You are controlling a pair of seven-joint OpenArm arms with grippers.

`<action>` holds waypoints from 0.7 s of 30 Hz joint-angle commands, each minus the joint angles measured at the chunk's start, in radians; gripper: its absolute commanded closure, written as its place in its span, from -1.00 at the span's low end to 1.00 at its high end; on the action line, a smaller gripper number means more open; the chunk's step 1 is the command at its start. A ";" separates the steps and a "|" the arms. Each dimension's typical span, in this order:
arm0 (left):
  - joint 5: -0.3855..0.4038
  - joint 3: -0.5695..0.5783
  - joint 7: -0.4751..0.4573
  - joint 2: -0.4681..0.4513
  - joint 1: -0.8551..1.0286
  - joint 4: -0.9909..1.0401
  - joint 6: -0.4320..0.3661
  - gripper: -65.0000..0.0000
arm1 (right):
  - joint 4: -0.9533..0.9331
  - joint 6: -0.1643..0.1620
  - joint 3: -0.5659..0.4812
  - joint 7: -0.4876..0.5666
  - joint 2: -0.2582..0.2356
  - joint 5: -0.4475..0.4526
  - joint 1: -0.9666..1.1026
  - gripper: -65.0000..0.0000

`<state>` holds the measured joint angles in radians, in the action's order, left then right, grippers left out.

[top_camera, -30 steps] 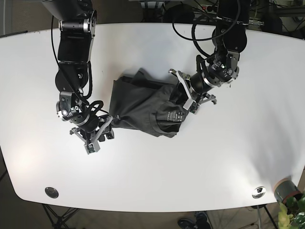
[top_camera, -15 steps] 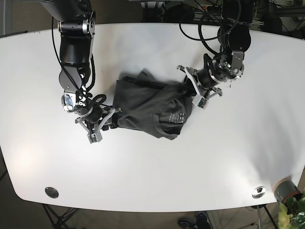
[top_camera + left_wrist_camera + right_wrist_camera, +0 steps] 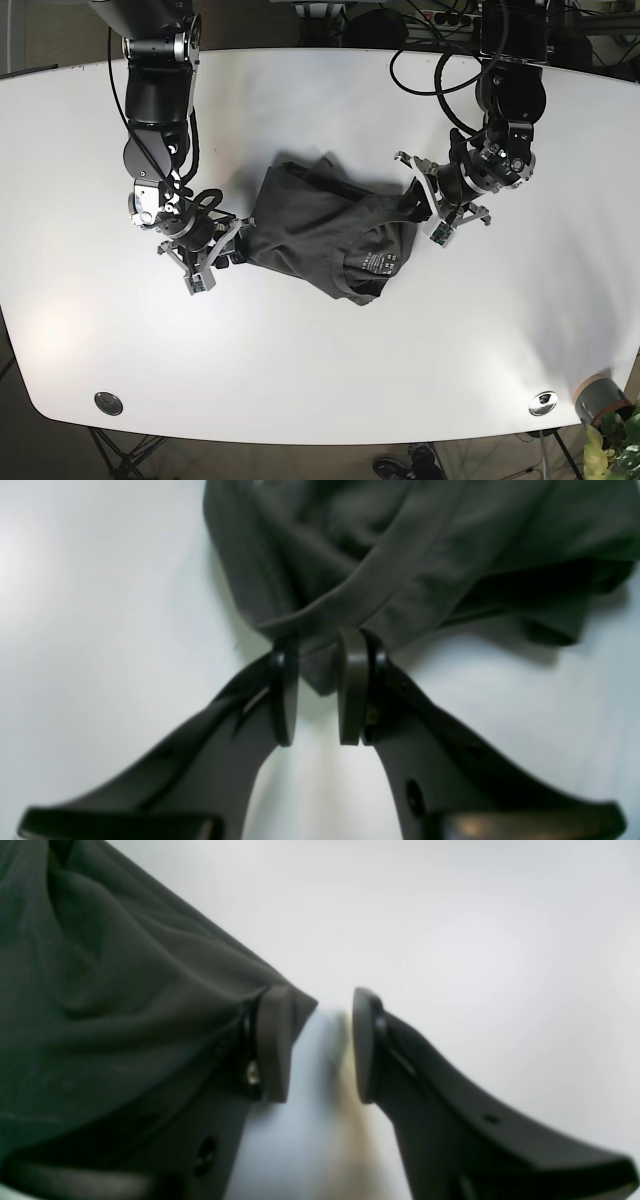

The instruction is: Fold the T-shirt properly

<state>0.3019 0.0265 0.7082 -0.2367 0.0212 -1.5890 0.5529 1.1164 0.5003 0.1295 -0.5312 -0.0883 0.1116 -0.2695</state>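
Observation:
A dark grey T-shirt point(image 3: 320, 230) lies crumpled in the middle of the white table, with a printed label on its lower right part. My left gripper point(image 3: 420, 208) is at the shirt's right edge. In the left wrist view it point(image 3: 320, 647) is part open at a fold of the shirt point(image 3: 400, 545), which shows in the gap at the tips. My right gripper point(image 3: 226, 256) is at the shirt's left edge. In the right wrist view it point(image 3: 318, 992) is open. The shirt point(image 3: 100, 990) lies against its left finger, with only a corner poking into the gap.
The white table point(image 3: 330, 380) reaches well beyond the shirt on all sides. Two round metal fittings point(image 3: 108, 402) point(image 3: 543, 402) sit near the front edge. A potted plant point(image 3: 605, 410) stands past the front right corner. Cables hang at the back.
The shirt has slid to the right and bunched up tighter. My left gripper moved right with the shirt's edge. My right gripper came down, moving back and to the right along the left edge.

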 commanded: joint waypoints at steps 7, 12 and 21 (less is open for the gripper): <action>0.007 -0.007 -0.006 -0.008 -0.014 0.016 -0.004 0.62 | 0.043 0.013 0.000 -0.004 0.022 0.012 -0.041 0.42; 0.007 -0.006 -0.026 -0.008 -0.053 0.115 -0.004 0.62 | 0.043 0.014 0.000 -0.002 0.023 0.013 -0.037 0.42; 0.007 0.006 -0.074 0.004 -0.172 0.249 -0.004 0.62 | 0.069 0.064 0.000 -0.004 0.018 0.013 0.031 0.42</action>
<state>0.2970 0.0311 0.6582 -0.2363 -0.1143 -1.3350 0.5472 1.1481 0.5510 0.1299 -0.5507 -0.0643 0.1112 -0.2409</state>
